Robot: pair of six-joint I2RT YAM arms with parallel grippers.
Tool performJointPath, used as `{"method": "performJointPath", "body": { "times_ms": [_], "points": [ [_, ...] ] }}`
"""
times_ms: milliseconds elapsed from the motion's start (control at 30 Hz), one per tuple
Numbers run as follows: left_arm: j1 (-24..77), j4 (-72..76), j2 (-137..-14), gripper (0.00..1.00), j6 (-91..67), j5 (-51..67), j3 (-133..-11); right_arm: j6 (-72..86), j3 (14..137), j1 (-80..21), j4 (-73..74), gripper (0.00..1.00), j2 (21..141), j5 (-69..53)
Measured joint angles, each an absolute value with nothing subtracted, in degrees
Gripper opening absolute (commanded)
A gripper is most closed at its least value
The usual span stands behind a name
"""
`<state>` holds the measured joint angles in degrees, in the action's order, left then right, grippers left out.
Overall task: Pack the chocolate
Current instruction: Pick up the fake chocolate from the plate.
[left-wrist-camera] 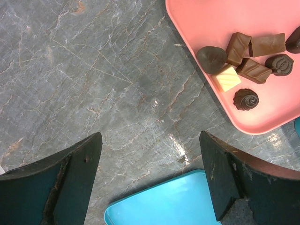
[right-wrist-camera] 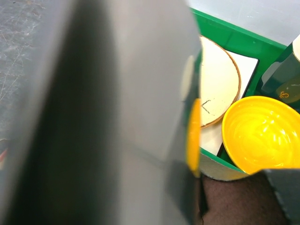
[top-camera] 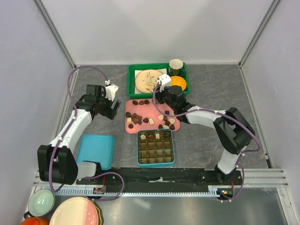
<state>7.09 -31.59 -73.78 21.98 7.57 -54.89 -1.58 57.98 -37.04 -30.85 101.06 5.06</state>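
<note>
Several pieces of chocolate (top-camera: 137, 117) lie on a pink tray (top-camera: 151, 108) in the middle of the table. In front of it stands a teal compartment box (top-camera: 156, 148) holding a few pieces. My right gripper (top-camera: 157, 91) hangs raised at the front edge of the green bin. In the right wrist view its jaws stand apart. My left gripper (left-wrist-camera: 150, 140) is open and empty over bare table left of the tray. A cluster of chocolate (left-wrist-camera: 239, 58) shows in the left wrist view.
A teal lid (top-camera: 96, 151) lies at the near left. A green bin (top-camera: 133, 70) at the back holds a plate (top-camera: 149, 80), a dark cup (top-camera: 176, 65) and a yellow bowl (right-wrist-camera: 262, 131). Bowls are stacked off the table at the near left.
</note>
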Motion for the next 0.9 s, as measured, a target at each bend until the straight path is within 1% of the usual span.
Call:
{"method": "performJointPath", "body": {
  "times_ms": [100, 300, 567, 667, 767, 900],
  "points": [
    [7.1, -31.6, -73.8, 0.91, 22.0, 7.6, -54.9, -1.6, 58.6, -36.9, -30.9, 0.52, 101.5, 5.0],
    [7.1, -31.6, -73.8, 0.91, 22.0, 7.6, -54.9, -1.6, 60.3, -36.9, -30.9, 0.48, 102.7, 4.4],
    [7.1, -31.6, -73.7, 0.91, 22.2, 7.6, -54.9, -1.1, 61.1, -36.8, -31.3, 0.36, 103.7, 2.7],
    [7.1, -31.7, -73.7, 0.90, 22.4, 7.6, -54.9, -1.1, 61.1, -36.8, -31.3, 0.33, 103.7, 2.2],
    [7.1, -31.7, -73.6, 0.90, 22.4, 7.6, -54.9, -0.2, 59.9, -36.8, -31.3, 0.32, 102.4, 1.8],
    [7.1, -31.7, -73.2, 0.90, 22.4, 7.6, -54.9, 0.8, 56.5, -36.9, -30.3, 0.32, 97.2, 0.3]
  ]
}}
